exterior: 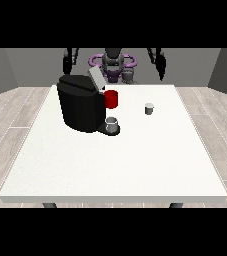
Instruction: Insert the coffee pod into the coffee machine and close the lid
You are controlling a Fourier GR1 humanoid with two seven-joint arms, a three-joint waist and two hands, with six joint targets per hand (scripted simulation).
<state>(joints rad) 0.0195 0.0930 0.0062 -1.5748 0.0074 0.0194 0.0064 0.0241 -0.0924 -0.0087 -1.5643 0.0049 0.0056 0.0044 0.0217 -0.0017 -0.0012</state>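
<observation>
Front view: hands raised at both sides, fingers not tellable.
Pod: upright on tabletop, untouched.
Machine: lid up.
Advice: approach pod from above, pinch sides, keep upright.

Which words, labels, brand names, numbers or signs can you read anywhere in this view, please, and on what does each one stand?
None: no text can be read.
The coffee machine, its raised lid, the red part, the cup at its base, the pod and the table show plain surfaces with no marking.
</observation>
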